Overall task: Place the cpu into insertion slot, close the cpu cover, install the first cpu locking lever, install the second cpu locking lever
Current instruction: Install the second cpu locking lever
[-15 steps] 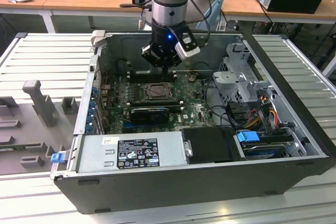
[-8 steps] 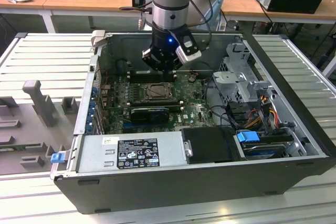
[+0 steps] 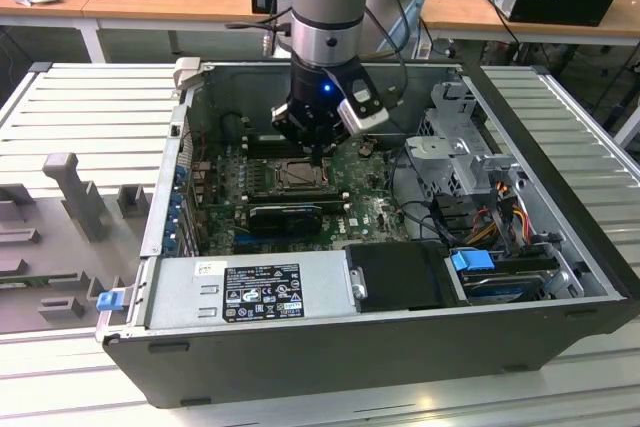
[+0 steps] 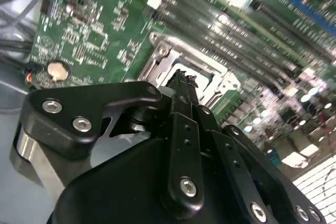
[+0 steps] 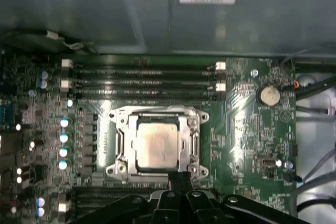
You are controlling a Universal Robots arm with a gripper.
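The cpu (image 5: 157, 145), a pale silver square, lies flat in the insertion slot (image 5: 116, 167) on the green motherboard. The cpu cover (image 5: 156, 115), a silvery frame, lies down around the chip, its window showing the chip's top. My gripper (image 5: 179, 178) hangs at the socket's edge, its black fingers pressed together with nothing between them. In the second wrist view the fingers (image 4: 182, 95) point down at the cover (image 4: 157, 59). In the exterior view the gripper (image 3: 318, 155) stands over the socket (image 3: 290, 175) inside the open computer case. I cannot make out how the locking levers lie.
Long black memory slots (image 5: 142, 77) run beside the socket. A coin battery (image 5: 269, 95) and grey cables (image 5: 315, 114) lie to one side. In the exterior view a power supply (image 3: 250, 292) fills the case's front, with a drive cage (image 3: 465, 152) and cables at the exterior view's right.
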